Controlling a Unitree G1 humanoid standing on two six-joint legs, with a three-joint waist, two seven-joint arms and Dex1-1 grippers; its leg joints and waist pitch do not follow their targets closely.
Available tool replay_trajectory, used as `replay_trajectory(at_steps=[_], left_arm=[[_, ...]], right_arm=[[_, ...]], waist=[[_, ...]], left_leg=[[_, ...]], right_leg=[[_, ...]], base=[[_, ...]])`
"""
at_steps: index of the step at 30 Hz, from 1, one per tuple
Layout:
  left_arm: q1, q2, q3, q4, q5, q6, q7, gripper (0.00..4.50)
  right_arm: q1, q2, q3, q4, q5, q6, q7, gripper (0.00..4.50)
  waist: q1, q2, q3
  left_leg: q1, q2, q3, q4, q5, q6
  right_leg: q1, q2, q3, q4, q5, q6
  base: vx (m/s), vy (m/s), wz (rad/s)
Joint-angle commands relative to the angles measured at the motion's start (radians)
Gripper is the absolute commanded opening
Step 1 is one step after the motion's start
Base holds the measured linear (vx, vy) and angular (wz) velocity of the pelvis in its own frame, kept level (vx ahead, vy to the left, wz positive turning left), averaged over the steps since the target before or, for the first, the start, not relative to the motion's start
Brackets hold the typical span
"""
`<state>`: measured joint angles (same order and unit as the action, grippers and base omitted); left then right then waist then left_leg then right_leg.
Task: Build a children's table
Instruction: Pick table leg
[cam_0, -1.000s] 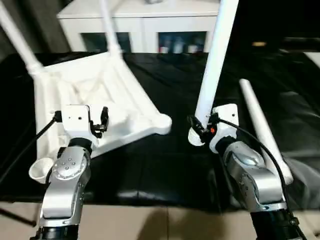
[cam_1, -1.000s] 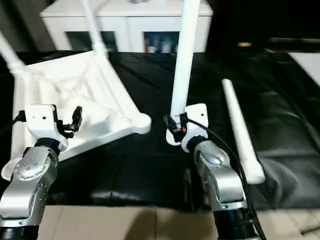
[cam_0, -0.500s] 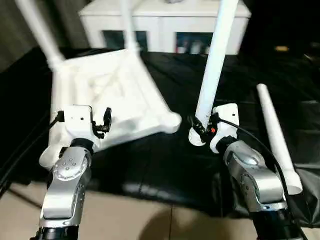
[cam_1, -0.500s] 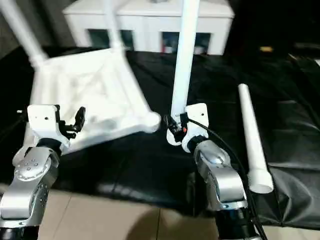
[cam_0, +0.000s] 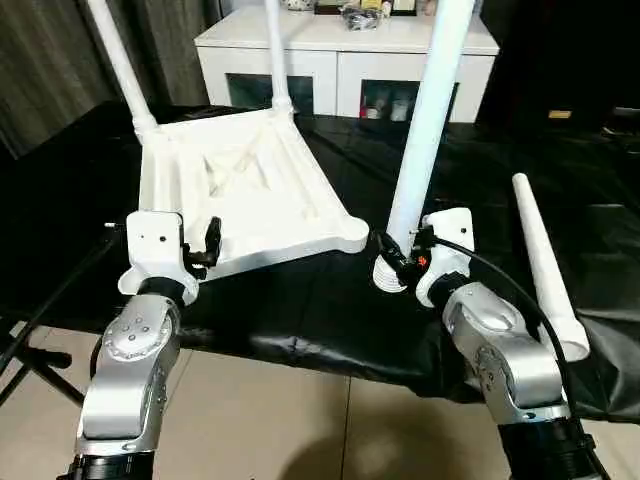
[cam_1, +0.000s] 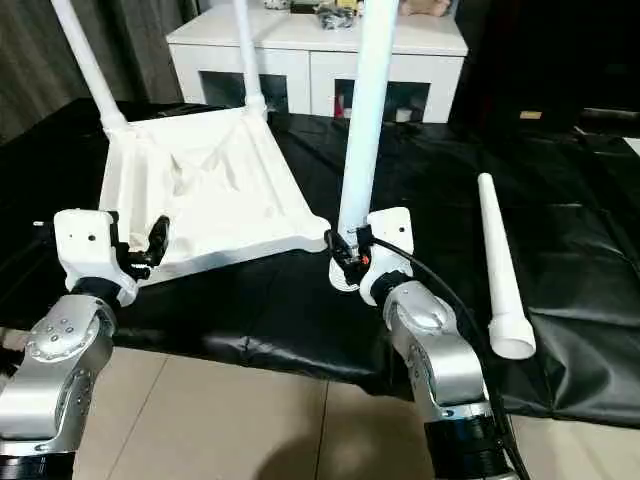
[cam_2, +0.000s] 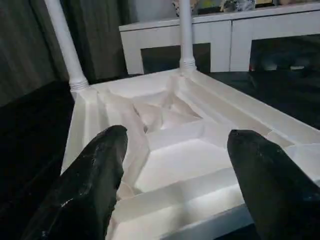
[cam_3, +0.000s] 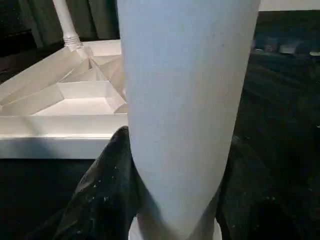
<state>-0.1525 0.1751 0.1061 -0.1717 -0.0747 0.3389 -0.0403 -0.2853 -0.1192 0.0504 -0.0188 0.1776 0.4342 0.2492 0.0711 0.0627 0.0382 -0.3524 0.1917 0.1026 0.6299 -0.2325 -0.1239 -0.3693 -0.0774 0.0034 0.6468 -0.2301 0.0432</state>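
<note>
The children's table top (cam_0: 250, 195) lies upside down on black cloth, ribbed underside up. Two legs (cam_0: 120, 65) (cam_0: 275, 55) stand screwed into its far corners. My right gripper (cam_0: 400, 257) is shut on a third white leg (cam_0: 425, 120), held upright with its wide end just right of the top's near right corner (cam_0: 352, 237). In the right wrist view the leg (cam_3: 187, 100) sits between the black fingers (cam_3: 107, 175). My left gripper (cam_2: 175, 142) hangs open at the top's near left edge, holding nothing. A fourth leg (cam_0: 540, 260) lies loose on the cloth to the right.
A white cabinet (cam_0: 345, 60) with glass doors stands behind the work surface. The black cloth (cam_0: 300, 310) ends at the near edge, with tiled floor (cam_0: 280, 420) below. A black stand leg (cam_0: 30, 350) shows at the lower left.
The camera has shifted, so more of the floor and cabinet shows. Both grippers have moved with it but keep their openings; the leg stays in the right gripper.
</note>
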Motion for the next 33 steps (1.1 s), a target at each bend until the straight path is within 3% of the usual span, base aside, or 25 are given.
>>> replay_trajectory(at_steps=[1,6,8,9,10,11,12,13,14,15,16,17,18,19,21,22,23,25,26,27,28,29,30,31,33], left_arm=[[-0.007,0.002,0.013,-0.001,-0.001,0.009,0.001,3.62],[-0.014,-0.006,0.02,-0.005,-0.024,-0.008,-0.011,3.62],[-0.012,-0.01,0.02,-0.012,-0.035,-0.009,-0.017,3.62],[-0.012,-0.011,0.021,-0.014,-0.037,-0.009,-0.019,3.62],[-0.011,-0.012,0.021,-0.015,-0.039,-0.009,-0.02,3.62],[-0.01,-0.012,0.021,-0.016,-0.038,-0.009,-0.02,3.62],[-0.01,-0.012,0.021,-0.016,-0.037,-0.009,-0.019,3.62],[-0.01,-0.012,0.022,-0.015,-0.036,-0.009,-0.019,3.62],[-0.01,-0.012,0.022,-0.015,-0.037,-0.009,-0.019,3.62],[-0.01,-0.012,0.023,-0.015,-0.037,-0.009,-0.018,3.62],[-0.009,-0.012,0.022,-0.016,-0.036,-0.009,-0.018,3.62],[-0.008,-0.012,0.022,-0.016,-0.036,-0.009,-0.017,3.62],[-0.007,-0.013,0.022,-0.017,-0.035,-0.009,-0.017,3.62],[-0.004,-0.013,0.022,-0.018,-0.036,-0.01,-0.017,3.62],[0.002,-0.015,0.022,-0.023,-0.037,-0.009,-0.016,3.62],[0.004,-0.015,0.022,-0.023,-0.037,-0.009,-0.016,3.62],[0.005,-0.015,0.021,-0.025,-0.036,-0.008,-0.016,3.62],[0.012,-0.017,0.024,-0.033,-0.036,-0.006,-0.015,3.62],[0.014,-0.017,0.025,-0.035,-0.036,-0.006,-0.014,3.62],[0.015,-0.018,0.025,-0.036,-0.036,-0.005,-0.014,3.62],[0.017,-0.018,0.025,-0.037,-0.036,-0.005,-0.013,3.62],[0.018,-0.019,0.025,-0.037,-0.036,-0.006,-0.012,3.62],[0.019,-0.019,0.024,-0.038,-0.036,-0.005,-0.012,3.62],[0.02,-0.02,0.023,-0.04,-0.035,-0.005,-0.011,3.62],[0.021,-0.021,0.023,-0.04,-0.035,-0.004,-0.011,3.62]], right_arm=[[-0.011,-0.001,0.0,-0.006,-0.003,0.008,0.002,1.86],[-0.008,0.007,-0.008,-0.009,0.016,0.006,0.01,1.86],[-0.005,0.01,-0.009,-0.015,0.018,0.008,0.008,1.86],[-0.004,0.011,-0.009,-0.017,0.019,0.009,0.008,1.86],[-0.002,0.01,-0.009,-0.019,0.019,0.009,0.009,1.86],[-0.002,0.01,-0.009,-0.02,0.019,0.01,0.009,1.86],[0.0,0.009,-0.008,-0.021,0.018,0.01,0.01,1.86],[0.001,0.008,-0.006,-0.022,0.016,0.009,0.01,1.86],[0.001,0.008,-0.005,-0.022,0.016,0.009,0.01,1.86],[0.002,0.007,-0.004,-0.023,0.015,0.009,0.011,1.86],[0.003,0.007,-0.003,-0.024,0.015,0.008,0.012,1.86],[0.002,0.003,0.002,-0.025,0.01,0.007,0.014,1.86],[0.002,0.003,0.004,-0.027,0.01,0.007,0.015,1.86],[0.002,0.003,0.008,-0.028,0.008,0.007,0.016,1.86],[0.001,0.006,0.012,-0.025,0.005,0.007,0.021,1.86],[0.001,0.006,0.012,-0.025,0.005,0.007,0.022,1.86],[0.0,0.006,0.013,-0.025,0.004,0.007,0.023,1.86],[-0.002,0.002,0.018,-0.024,0.003,0.008,0.029,1.86],[-0.003,0.002,0.019,-0.022,0.002,0.008,0.03,1.86],[-0.004,0.001,0.019,-0.021,0.002,0.007,0.03,1.86],[-0.005,0.0,0.019,-0.02,0.003,0.008,0.03,1.86],[-0.005,-0.001,0.019,-0.02,0.003,0.008,0.03,1.86],[-0.005,-0.001,0.02,-0.019,0.003,0.008,0.03,1.86],[-0.004,-0.002,0.02,-0.02,0.003,0.008,0.031,1.86],[-0.003,-0.002,0.02,-0.02,0.002,0.009,0.032,1.86]], waist=[[-0.002,-0.003,-0.05],[-0.002,-0.005,-0.069],[-0.002,-0.006,-0.066],[0.002,-0.004,-0.069],[-0.008,-0.015,-0.069],[0.005,-0.008,-0.058],[-0.001,-0.013,-0.048],[-0.004,-0.016,-0.037],[-0.012,-0.022,-0.027],[-0.014,-0.025,-0.022],[-0.008,-0.031,-0.02],[0.005,-0.045,-0.027],[-0.009,-0.029,-0.048],[-0.014,-0.031,-0.056],[-0.029,-0.035,-0.064],[-0.03,-0.039,-0.066],[-0.026,-0.034,-0.07],[-0.019,-0.034,-0.078],[-0.018,-0.022,-0.08],[-0.022,-0.015,-0.082],[-0.027,-0.015,-0.08],[-0.029,-0.021,-0.075],[-0.02,-0.038,-0.071],[-0.009,-0.044,-0.069],[-0.002,-0.033,-0.071]], left_leg=[[-0.009,-0.009,0.023,-0.093,-0.186,-0.027],[-0.021,-0.015,0.026,-0.073,0.001,-0.013],[-0.026,-0.017,0.027,-0.073,0.022,-0.009],[0.043,-0.006,0.08,-0.055,-0.1,-0.109],[0.025,-0.018,0.083,-0.062,-0.126,-0.129],[0.054,-0.008,0.093,-0.075,-0.223,-0.142],[0.088,-0.006,0.098,-0.085,-0.334,-0.123],[0.104,-0.004,0.101,-0.088,-0.382,-0.108],[0.139,-0.01,0.106,-0.089,-0.486,-0.078],[0.132,-0.018,0.1,-0.101,-0.505,-0.05],[0.103,-0.022,0.092,-0.108,-0.48,-0.03],[0.027,-0.042,0.073,-0.112,-0.354,0.015],[0.049,-0.042,0.07,-0.113,-0.279,0.045],[0.047,-0.048,0.068,-0.11,-0.238,0.057],[0.037,-0.065,0.067,-0.098,-0.133,0.102],[0.034,-0.069,0.067,-0.095,-0.113,0.112],[0.036,-0.072,0.066,-0.092,-0.081,0.129],[0.037,-0.073,0.061,-0.092,-0.014,0.159],[0.054,-0.064,0.054,-0.094,0.042,0.18],[0.085,-0.048,0.045,-0.094,0.113,0.211],[0.099,-0.04,0.039,-0.094,0.149,0.233],[0.121,-0.034,0.037,-0.09,0.165,0.28],[0.098,-0.065,0.052,-0.077,0.13,0.307],[0.062,-0.078,0.053,-0.074,0.085,0.316],[0.067,-0.069,0.046,-0.076,0.11,0.306]], right_leg=[[0.025,-0.017,0.009,-0.088,-0.144,-0.156],[0.031,-0.009,0.005,-0.067,0.124,-0.176],[0.032,-0.008,0.003,-0.063,0.174,-0.185],[-0.029,0.043,0.033,-0.086,0.048,-0.164],[0.005,0.059,0.042,-0.078,0.037,-0.166],[-0.022,0.076,0.045,-0.088,-0.056,-0.15],[-0.025,0.09,0.044,-0.094,-0.166,-0.151],[-0.037,0.092,0.043,-0.101,-0.222,-0.154],[-0.043,0.098,0.04,-0.115,-0.343,-0.171],[-0.018,0.085,0.044,-0.118,-0.395,-0.18],[0.011,0.067,0.046,-0.115,-0.392,-0.179],[0.087,0.031,0.057,-0.119,-0.37,-0.165],[0.082,0.023,0.059,-0.12,-0.318,-0.176],[0.093,0.026,0.059,-0.115,-0.258,-0.2],[0.117,0.038,0.061,-0.11,-0.064,-0.302],[0.123,0.042,0.061,-0.108,-0.021,-0.324],[0.129,0.047,0.06,-0.101,0.067,-0.359],[0.14,0.059,0.054,-0.084,0.208,-0.378],[0.123,0.068,0.039,-0.07,0.268,-0.371],[0.096,0.07,0.017,-0.052,0.289,-0.354],[0.081,0.069,0.007,-0.045,0.282,-0.342],[0.06,0.056,-0.001,-0.044,0.238,-0.338],[0.092,0.046,0.019,-0.057,0.226,-0.354],[0.125,0.036,0.038,-0.067,0.202,-0.372],[0.124,0.038,0.03,-0.063,0.183,-0.378]], base=[[0.0,0.0,0.0],[0.0,0.0,0.0],[0.0,0.0,0.0],[0.014,-0.035,-0.18],[0.014,-0.035,-0.18],[0.013,-0.034,-0.43],[0.016,0.004,-0.49],[0.016,0.004,-0.49],[0.009,0.005,-0.54],[0.037,0.013,-0.74],[0.037,0.013,-0.74],[0.065,0.027,-0.69],[0.063,0.012,-0.27],[0.063,0.012,-0.27],[0.086,-0.004,0.03],[0.095,-0.001,0.05],[0.1,0.005,0.07],[0.084,0.008,0.09],[0.073,0.019,0.09],[0.107,0.036,0.09],[0.107,0.036,0.09],[0.114,0.038,0.1],[0.081,0.036,0.14],[0.081,0.036,0.14],[0.06,0.036,0.14]])
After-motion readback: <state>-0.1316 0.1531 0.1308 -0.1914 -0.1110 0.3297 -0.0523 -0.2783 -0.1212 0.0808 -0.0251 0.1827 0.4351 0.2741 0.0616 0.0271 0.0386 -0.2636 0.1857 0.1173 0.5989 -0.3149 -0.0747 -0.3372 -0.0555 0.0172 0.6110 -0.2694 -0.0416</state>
